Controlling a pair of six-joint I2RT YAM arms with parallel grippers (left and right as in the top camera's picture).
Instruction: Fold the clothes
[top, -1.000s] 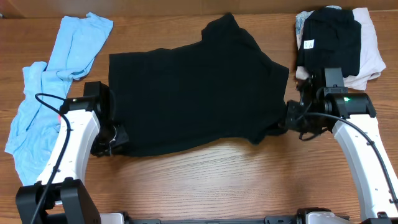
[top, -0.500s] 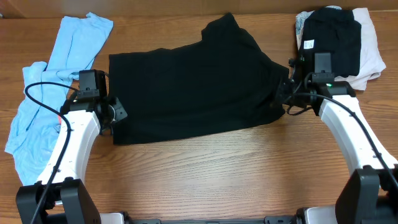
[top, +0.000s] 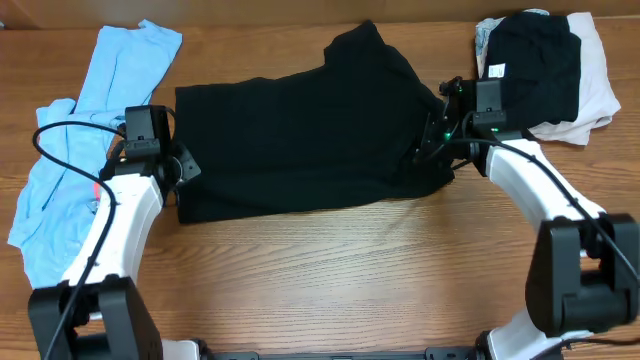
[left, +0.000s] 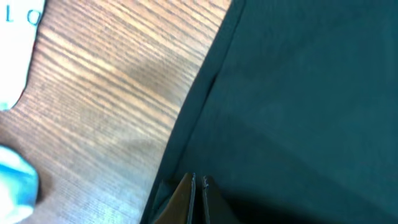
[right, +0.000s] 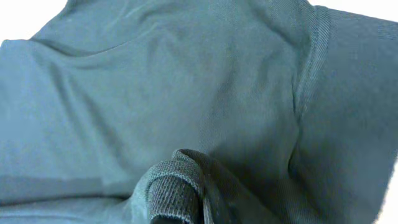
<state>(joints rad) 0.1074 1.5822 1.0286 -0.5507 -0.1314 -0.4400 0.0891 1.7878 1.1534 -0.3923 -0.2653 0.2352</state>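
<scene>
A black t-shirt (top: 300, 130) lies spread on the middle of the wooden table, its near part folded up over itself. My left gripper (top: 183, 170) is shut on the shirt's left edge; the left wrist view shows the closed fingertips (left: 199, 183) pinching black cloth (left: 298, 93). My right gripper (top: 432, 140) is shut on the shirt's right edge, by the sleeve. In the right wrist view a fold of ribbed hem (right: 180, 186) wraps over the fingers, which are hidden.
A light blue garment (top: 90, 110) lies crumpled at the left side of the table. A stack of folded clothes, black (top: 535, 60) on pale pink (top: 600, 80), sits at the back right. Bare wood (top: 330, 280) runs along the front.
Both grippers have moved away from the front edge, carrying the shirt's near side up over the shirt. The shirt's front edge now lies farther back.
</scene>
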